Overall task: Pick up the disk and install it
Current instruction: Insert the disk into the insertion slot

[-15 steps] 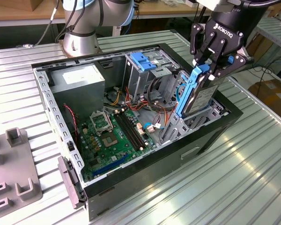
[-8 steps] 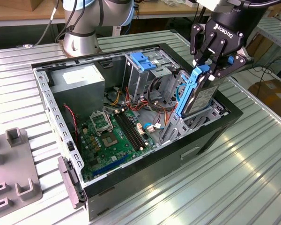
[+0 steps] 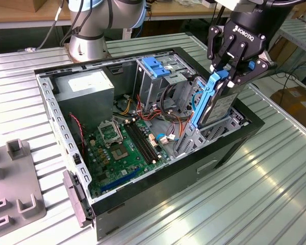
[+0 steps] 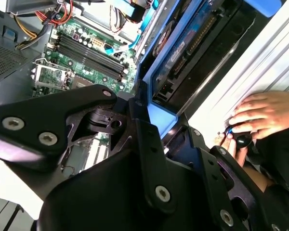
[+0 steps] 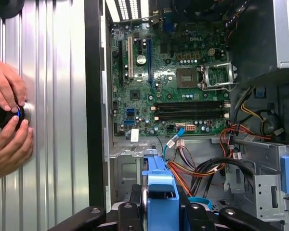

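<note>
1. Now the claw (image 3: 225,76) pinches the disk (image 3: 218,109) by its blue end; the disk stands upright, its lower end in the bay at the computer case's (image 3: 219,158) front corner.
2. Judged best: rails square to the bay guides, pushed straight down.
3. Just beside the bay, orange cables (image 3: 177,121) could snag; a person's hands (image 5: 7,120) rest on the tabletop (image 3: 275,194) outside the case wall.

Ribbed metal table (image 3: 260,204), open computer case (image 3: 158,200) on it, grey fixture plate (image 3: 10,179) alongside
</note>
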You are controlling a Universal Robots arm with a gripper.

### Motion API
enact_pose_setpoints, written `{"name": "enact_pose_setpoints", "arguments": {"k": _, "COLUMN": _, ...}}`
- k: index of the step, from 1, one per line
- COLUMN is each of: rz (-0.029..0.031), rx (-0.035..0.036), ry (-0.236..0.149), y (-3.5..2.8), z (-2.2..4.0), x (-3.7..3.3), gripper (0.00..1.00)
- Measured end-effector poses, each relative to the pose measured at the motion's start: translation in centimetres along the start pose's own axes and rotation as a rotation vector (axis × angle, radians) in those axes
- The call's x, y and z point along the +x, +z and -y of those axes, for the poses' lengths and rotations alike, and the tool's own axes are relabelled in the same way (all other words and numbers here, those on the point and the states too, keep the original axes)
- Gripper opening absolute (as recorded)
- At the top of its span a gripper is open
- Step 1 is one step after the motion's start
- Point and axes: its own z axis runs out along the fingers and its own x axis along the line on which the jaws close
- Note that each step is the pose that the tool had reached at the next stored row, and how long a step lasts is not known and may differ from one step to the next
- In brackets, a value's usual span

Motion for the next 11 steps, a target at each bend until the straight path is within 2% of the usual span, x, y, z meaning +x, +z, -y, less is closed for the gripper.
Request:
{"name": "enact_pose_setpoints", "arguments": {"k": 1, "rz": -0.0002, "rx": -0.0084, "ry": 0.000, "y": -0.04, "z": 0.03, "x": 0.00, "gripper": 0.37}}
{"name": "enact_pose_setpoints", "arguments": {"k": 3, "rz": -0.0005, "rx": -0.0161, "ry": 0.000, "y": -0.04, "z": 0.13, "x": -0.01, "gripper": 0.37}}
{"name": "enact_pose_setpoints", "arguments": {"k": 7, "rz": -0.0005, "rx": -0.0179, "ry": 0.000, "y": 0.38, "z": 0.50, "x": -0.03, "gripper": 0.37}}
{"name": "enact_pose_setpoints", "arguments": {"k": 11, "rz": 0.0007, "rx": -0.0179, "ry": 0.000, "y": 0.78, "z": 0.59, "x": -0.04, "gripper": 0.37}}
